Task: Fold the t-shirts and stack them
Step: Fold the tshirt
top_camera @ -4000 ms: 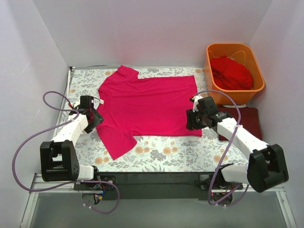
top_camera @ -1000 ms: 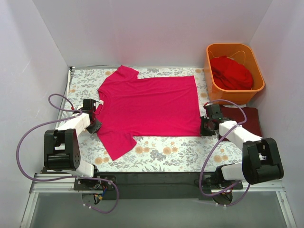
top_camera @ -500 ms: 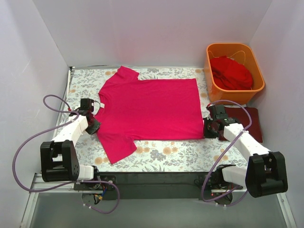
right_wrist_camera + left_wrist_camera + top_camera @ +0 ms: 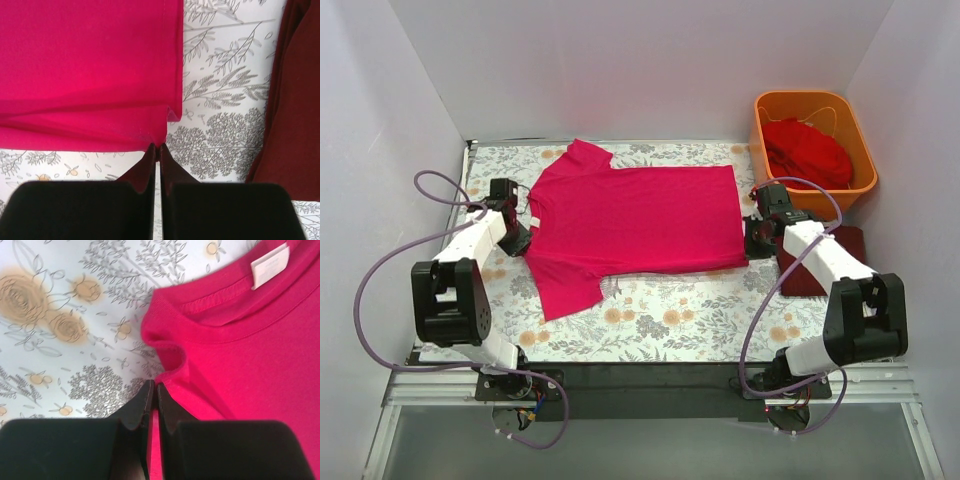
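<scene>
One magenta tee [image 4: 635, 215], one maroon tee [image 4: 807, 280], one scarlet tee [image 4: 807, 152], one tub [image 4: 807, 95].

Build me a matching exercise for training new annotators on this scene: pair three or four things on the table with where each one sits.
Things:
1. bright magenta-pink fabric t-shirt
2. dark maroon fabric t-shirt
3. scarlet fabric t-shirt
4. orange plastic tub

Places:
A. bunched inside a container
B. spread across the grey floral-print cloth
C. standing at the far right corner
D. lying on the near side of the tub

Pairs: 1-B, 2-D, 3-A, 4-C
</scene>
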Tool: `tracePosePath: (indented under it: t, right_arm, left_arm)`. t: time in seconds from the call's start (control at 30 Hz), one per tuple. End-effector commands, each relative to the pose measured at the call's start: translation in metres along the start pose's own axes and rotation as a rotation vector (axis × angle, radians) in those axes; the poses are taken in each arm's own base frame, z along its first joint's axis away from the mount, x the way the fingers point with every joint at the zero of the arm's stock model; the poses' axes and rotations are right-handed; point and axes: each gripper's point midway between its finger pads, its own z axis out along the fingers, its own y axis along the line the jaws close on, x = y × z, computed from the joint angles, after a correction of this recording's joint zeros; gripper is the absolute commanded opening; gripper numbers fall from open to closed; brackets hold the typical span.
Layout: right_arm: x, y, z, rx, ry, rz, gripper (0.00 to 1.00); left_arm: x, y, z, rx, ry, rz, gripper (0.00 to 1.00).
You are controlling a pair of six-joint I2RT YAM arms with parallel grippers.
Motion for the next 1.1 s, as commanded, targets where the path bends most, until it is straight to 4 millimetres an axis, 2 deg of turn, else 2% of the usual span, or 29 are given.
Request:
tracePosePath:
  t: [0.0,0.1,0.17,0.3,0.6,0.8,1.07]
  right_arm:
    - [-0.032,-0.007,-0.002,0.036,-0.059,-0.017,0.01]
    - [-0.047,-0.007,-0.001,0.047,-0.082,-0.016,0.01]
    - [-0.058,-0.008,0.002,0.052,-0.096,-0.017,0.01]
    - [-0.067,-0.010,0.010,0.068,-0.092,-0.017,0.01]
    - [-0.081,-0.013,0.026,0.081,-0.111,0.001,0.01]
    - [-0.088,-0.014,0.031,0.093,-0.132,0.013,0.01]
    - [-0.097,-0.019,0.038,0.126,-0.167,0.027,0.01]
  left_arm:
    - [-0.023,-0.019,-0.009,0.042,-0.026,-0.010,0.00]
    - [-0.034,-0.030,-0.007,0.053,-0.032,-0.015,0.00]
    - [-0.034,-0.033,0.000,0.043,-0.016,-0.006,0.00]
    - [-0.039,-0.037,0.008,0.031,-0.016,-0.003,0.00]
    - [-0.044,-0.042,0.024,0.014,-0.010,-0.004,0.00]
    - [-0.057,-0.053,0.019,0.052,-0.043,-0.016,0.00]
    - [-0.065,-0.061,0.023,0.066,-0.063,-0.025,0.00]
